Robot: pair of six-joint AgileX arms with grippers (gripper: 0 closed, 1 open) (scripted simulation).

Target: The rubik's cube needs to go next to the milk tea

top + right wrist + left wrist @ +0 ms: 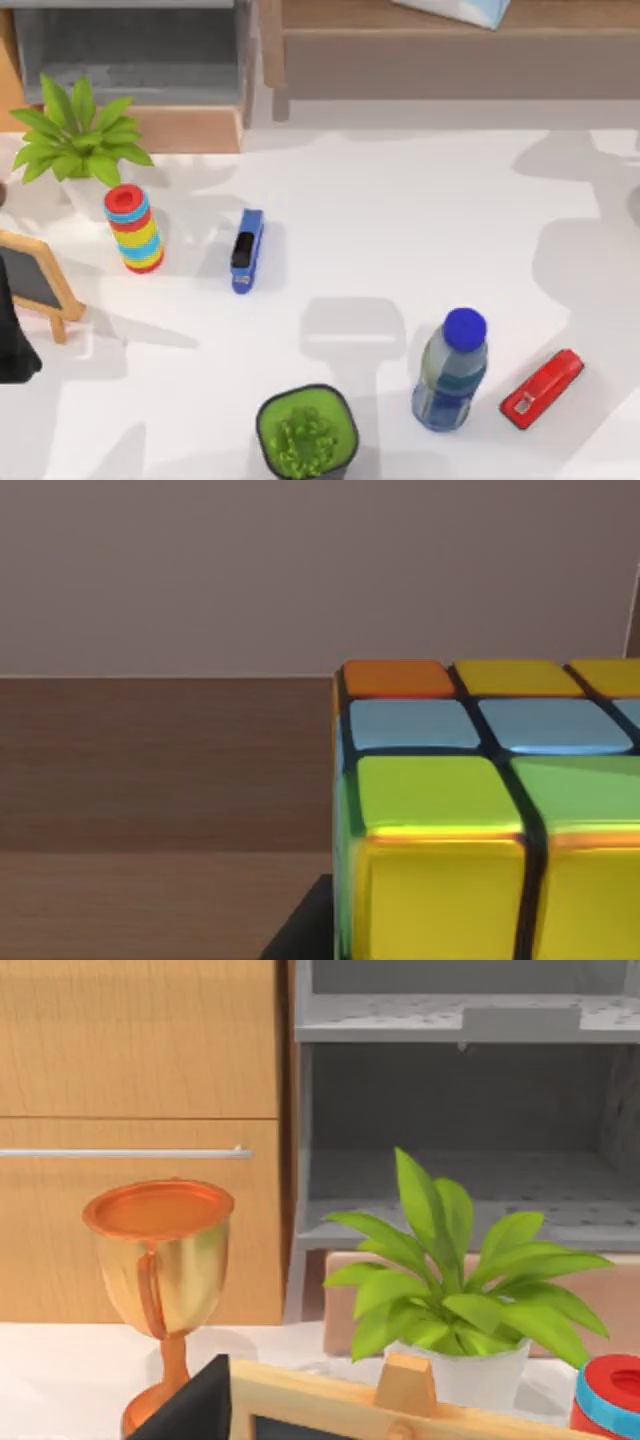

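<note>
Nearest in the top view, at the front edge of the table [400, 230], a dark pot of green sprouts [306, 432] is recorded. To its right a blue-capped bottle [450, 375] stands upright, with a red stapler [541, 388] lying just beside it. The left arm [12, 350] is noted at the table's left edge.

Farther back a blue stapler [246, 250] lies near a striped ring stack [133, 228], with a framed chalkboard [35, 280] at the left edge. Behind these a leafy plant [78, 140] is set before a grey shelf unit [130, 50].

The left wrist view adds a copper goblet [160, 1260] standing beside that plant, before a wooden drawer front [130, 1150].

The rubik's cube [480, 810] is recorded by the right wrist view, close before the camera, its orange, yellow, blue and green tiles set against a brown wooden surface [160, 770] and a plain wall [300, 570]. Its place relative to the bottle cannot be told. Whether either gripper is open, closed or gripping the cube cannot be told.
</note>
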